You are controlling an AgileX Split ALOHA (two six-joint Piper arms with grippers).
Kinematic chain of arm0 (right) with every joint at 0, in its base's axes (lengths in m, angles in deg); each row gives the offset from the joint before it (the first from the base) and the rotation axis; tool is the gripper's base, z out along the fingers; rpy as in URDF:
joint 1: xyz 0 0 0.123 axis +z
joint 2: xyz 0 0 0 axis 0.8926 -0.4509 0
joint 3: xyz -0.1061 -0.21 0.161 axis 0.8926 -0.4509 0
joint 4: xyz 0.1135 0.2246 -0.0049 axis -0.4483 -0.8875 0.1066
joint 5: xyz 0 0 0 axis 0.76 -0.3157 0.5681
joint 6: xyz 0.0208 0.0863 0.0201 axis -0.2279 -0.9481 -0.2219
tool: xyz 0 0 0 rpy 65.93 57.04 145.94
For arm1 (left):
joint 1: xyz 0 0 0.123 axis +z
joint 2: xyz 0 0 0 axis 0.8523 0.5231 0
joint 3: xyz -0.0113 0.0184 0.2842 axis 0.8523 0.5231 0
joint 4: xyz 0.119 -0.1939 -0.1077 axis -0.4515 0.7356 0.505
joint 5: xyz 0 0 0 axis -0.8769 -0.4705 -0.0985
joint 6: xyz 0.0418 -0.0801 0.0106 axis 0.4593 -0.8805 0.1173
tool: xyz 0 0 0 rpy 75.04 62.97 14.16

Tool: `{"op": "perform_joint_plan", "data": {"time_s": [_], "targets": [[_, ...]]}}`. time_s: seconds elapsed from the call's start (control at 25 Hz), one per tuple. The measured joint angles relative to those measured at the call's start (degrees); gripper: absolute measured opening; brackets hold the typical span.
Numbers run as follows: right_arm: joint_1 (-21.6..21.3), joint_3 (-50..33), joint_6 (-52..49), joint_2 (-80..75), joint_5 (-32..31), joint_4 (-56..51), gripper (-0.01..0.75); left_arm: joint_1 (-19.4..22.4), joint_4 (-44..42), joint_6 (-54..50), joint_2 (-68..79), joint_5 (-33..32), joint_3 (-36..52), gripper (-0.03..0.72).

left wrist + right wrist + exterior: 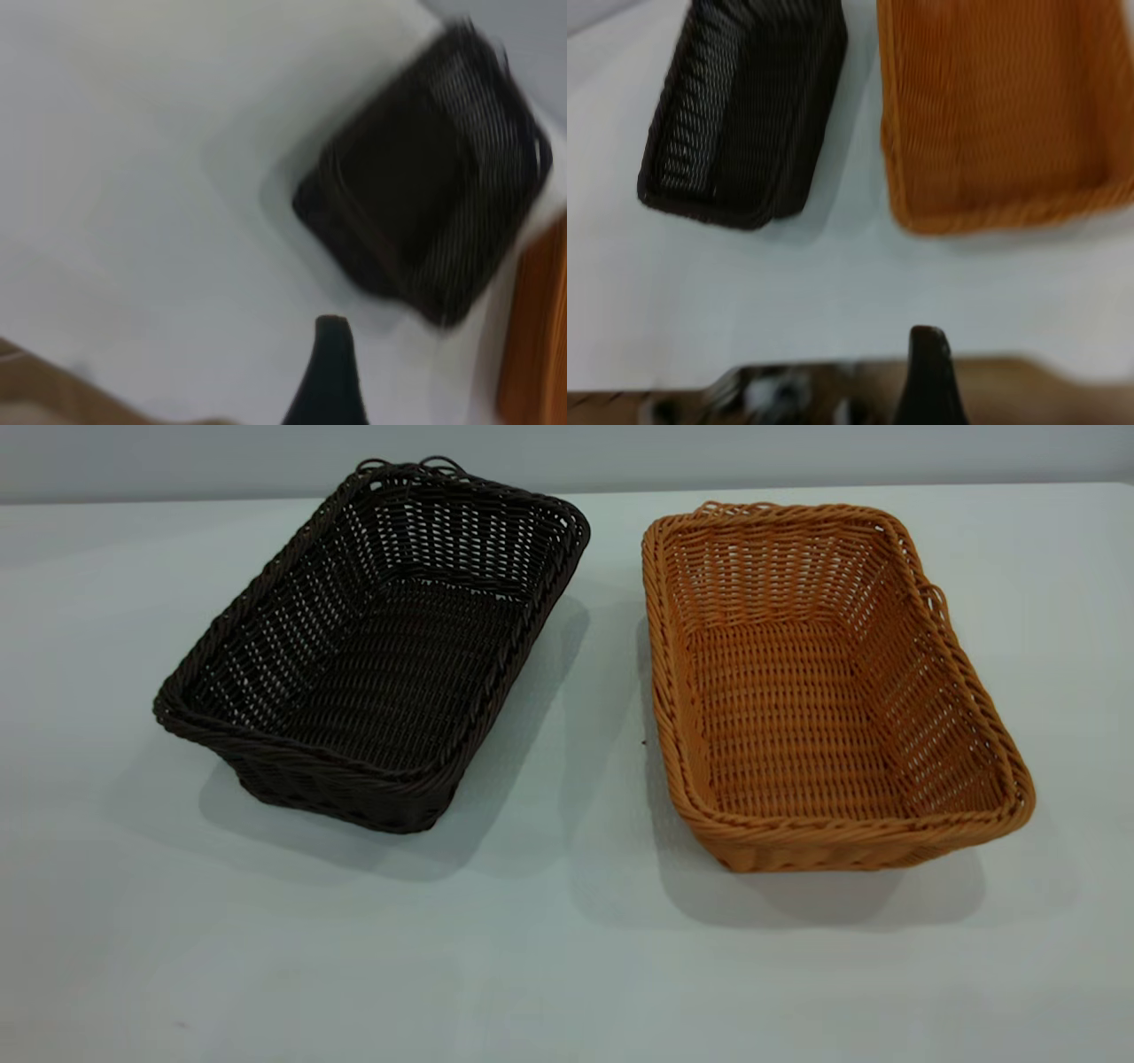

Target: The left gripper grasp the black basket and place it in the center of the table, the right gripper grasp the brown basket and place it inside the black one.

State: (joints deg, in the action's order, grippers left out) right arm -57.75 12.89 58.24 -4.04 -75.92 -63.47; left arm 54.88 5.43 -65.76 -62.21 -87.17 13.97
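Observation:
The black basket (372, 655) stands empty on the white table (567, 974), left of the middle. The brown basket (824, 691) stands empty beside it on the right, a narrow gap between them. Neither arm shows in the exterior view. My left gripper (330, 372) shows only as a dark tip in the left wrist view, high above the table and well short of the black basket (425, 186). My right gripper (928, 376) shows likewise near the table's edge, back from the brown basket (1001, 106) and the black basket (744, 115). Neither holds anything that I can see.
A pale wall runs behind the table's far edge (567, 460). A brown surface lies beyond the table's edge in the left wrist view (35, 390) and the right wrist view (1045, 390). Bare tabletop lies in front of both baskets.

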Motion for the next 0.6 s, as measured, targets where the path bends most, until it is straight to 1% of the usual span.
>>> {"op": "perform_joint_plan", "data": {"time_s": [0.12, 0.24, 0.4, 0.52, 0.6], "targets": [[0.0, 0.0, -3.05, -10.75, 1.61, -3.32, 0.48, 0.0, -5.97, -9.51, 6.0, 3.14, 0.0, 0.58], [0.0, 0.0, -4.72, -19.55, 4.59, -8.68, 0.48, 0.0, -9.61, -14.67, 11.22, 4.26, 0.01, 0.58], [0.0, 0.0, -4.78, -28.29, 10.84, -17.98, 0.48, 0.0, -14.06, -18.83, 17.59, 6.53, 0.08, 0.58], [0.0, 0.0, -4.2, -34.02, 13.57, -23.69, 0.48, 0.0, -14.79, -21.19, 22.94, 9.44, 0.08, 0.58], [0.0, 0.06, -2.98, -38.0, 15.44, -26.97, 0.48, 0.0, -14.92, -21.77, 27.17, 12.68, 0.08, 0.58]]}}
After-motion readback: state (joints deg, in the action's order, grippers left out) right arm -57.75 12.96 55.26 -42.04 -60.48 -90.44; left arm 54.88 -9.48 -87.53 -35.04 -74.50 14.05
